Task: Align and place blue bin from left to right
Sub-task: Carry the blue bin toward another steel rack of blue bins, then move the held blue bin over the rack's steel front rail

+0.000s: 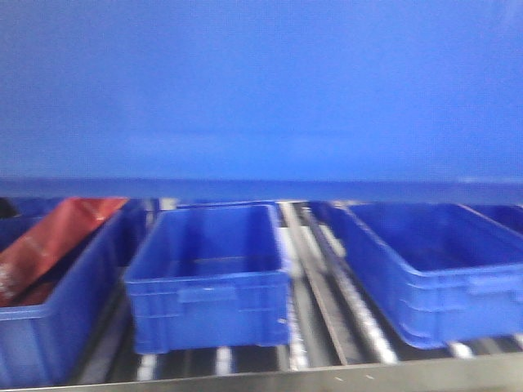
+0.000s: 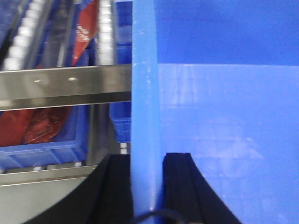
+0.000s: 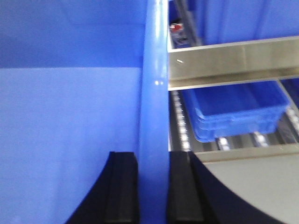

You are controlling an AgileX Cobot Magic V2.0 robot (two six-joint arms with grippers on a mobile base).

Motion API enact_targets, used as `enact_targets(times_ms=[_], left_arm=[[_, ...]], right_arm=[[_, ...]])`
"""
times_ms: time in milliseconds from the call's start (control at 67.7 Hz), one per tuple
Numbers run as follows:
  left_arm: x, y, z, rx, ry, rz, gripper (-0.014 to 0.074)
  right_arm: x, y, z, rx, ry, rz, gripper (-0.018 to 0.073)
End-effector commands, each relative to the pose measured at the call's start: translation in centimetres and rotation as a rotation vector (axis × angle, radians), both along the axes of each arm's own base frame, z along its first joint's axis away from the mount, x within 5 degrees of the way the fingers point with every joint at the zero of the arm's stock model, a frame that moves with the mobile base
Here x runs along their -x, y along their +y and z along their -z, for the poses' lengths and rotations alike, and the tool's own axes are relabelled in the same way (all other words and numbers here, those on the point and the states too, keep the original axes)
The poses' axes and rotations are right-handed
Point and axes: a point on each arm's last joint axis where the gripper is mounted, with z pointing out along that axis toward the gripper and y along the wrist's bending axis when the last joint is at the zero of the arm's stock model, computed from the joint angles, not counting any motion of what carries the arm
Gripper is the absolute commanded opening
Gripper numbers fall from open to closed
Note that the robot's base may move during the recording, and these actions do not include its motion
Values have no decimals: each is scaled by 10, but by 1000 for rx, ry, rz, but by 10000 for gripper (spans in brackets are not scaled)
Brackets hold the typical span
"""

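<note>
— Blue plastic fills my front view. Is that the blue bin (image 1: 261, 90)?
— Yes, it's raised close to the camera, above the darker bins (image 1: 208, 278) on the rollers (image 1: 359, 318). My left gripper (image 2: 145, 186) is clamped on its left wall, my right gripper (image 3: 153, 186) on its right wall.

1. The large bright blue rectangular plastic crate (image 1: 261, 90) is one plain, even bright blue with no pattern, just a darker blue band along its lower edge in the front view
2. Its wall edge looks paler, more sky blue, in both wrist views, with tiny white glints
3. The left gripper (image 2: 147, 186) and right gripper (image 3: 153, 186) are both matte black
4. The smaller open-top plastic bins (image 1: 211, 278) are a deeper royal blue
5. The crinkly red plastic bag (image 1: 49, 245) in the leftmost bin is red-orange with whitish marks
6. The brushed metal shelf rail (image 2: 65, 86) is silver-grey, and the little conveyor rollers (image 2: 23, 42) are white
</note>
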Motion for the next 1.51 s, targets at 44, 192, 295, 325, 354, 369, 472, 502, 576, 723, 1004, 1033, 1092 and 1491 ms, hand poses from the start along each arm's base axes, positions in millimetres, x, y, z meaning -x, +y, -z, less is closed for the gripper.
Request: enact_targets(times_ms=[44, 192, 295, 325, 354, 369, 472, 502, 576, 723, 1004, 1033, 1092, 1491], left_arm=[[0, -11, -11, 69, -96, 94, -111], [0, -11, -11, 69, -96, 94, -111], [0, -11, -11, 69, -96, 94, -111], [0, -11, -11, 69, -96, 94, -111], [0, -11, -11, 69, -96, 94, -111], [0, -11, -11, 69, -96, 94, -111], [0, -11, -11, 69, -96, 94, -111], [0, -11, -11, 69, -96, 94, -111], [0, -11, -11, 69, -96, 94, -111], [0, -11, -11, 69, -96, 94, -111], [0, -11, -11, 69, -96, 94, -111], [0, -11, -11, 69, -96, 94, -111], [0, -11, -11, 69, -96, 94, -111], [0, -11, -11, 69, -96, 94, -111]], right_arm=[[1, 10, -9, -85, -68, -91, -79], [1, 10, -9, -85, -68, -91, -79], [1, 10, -9, -85, -68, -91, -79], [1, 10, -9, -85, -68, -91, -79], [1, 10, -9, -85, -68, -91, -79], [1, 10, -9, -85, -68, -91, -79], [1, 10, -9, -85, -68, -91, -79], [1, 10, -9, -85, -68, -91, -79], [1, 10, -9, -85, -68, -91, -79], [1, 10, -9, -85, -68, -91, -79], [1, 10, -9, -85, -68, -91, -79], [1, 10, -9, -85, -68, -91, -79], [1, 10, -9, -85, -68, -91, -79], [1, 10, -9, -85, -68, -91, -79]])
